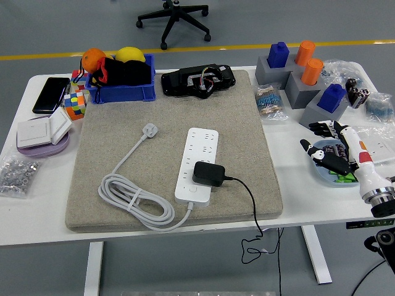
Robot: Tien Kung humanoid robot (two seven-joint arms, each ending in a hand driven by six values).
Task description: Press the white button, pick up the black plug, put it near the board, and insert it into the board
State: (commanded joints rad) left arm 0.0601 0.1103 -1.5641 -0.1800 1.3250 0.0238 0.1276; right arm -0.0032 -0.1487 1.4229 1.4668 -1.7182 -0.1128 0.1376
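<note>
A white power strip (pixel 197 162) lies on the grey felt mat (pixel 123 142), its white cable (pixel 136 200) coiled to the left with a white plug (pixel 150 129) at the end. The black plug (pixel 208 173) sits on the strip's near end, its black cord (pixel 250 203) trailing off the table's front edge. The strip's near end cap (pixel 192 194) is white; I cannot make out a button on it. My right hand (pixel 327 151) hovers with fingers spread over a light blue dish (pixel 322 173) at the right edge, far from the strip and holding nothing. No left arm shows.
A blue bin (pixel 120 89) with fruit and a black bundle, a black device (pixel 197 79), a phone (pixel 51 94), a colour cube (pixel 75 105) and wall switches (pixel 42 131) line the back and left. Grey blocks with blue and orange pegs (pixel 302 77) stand at back right.
</note>
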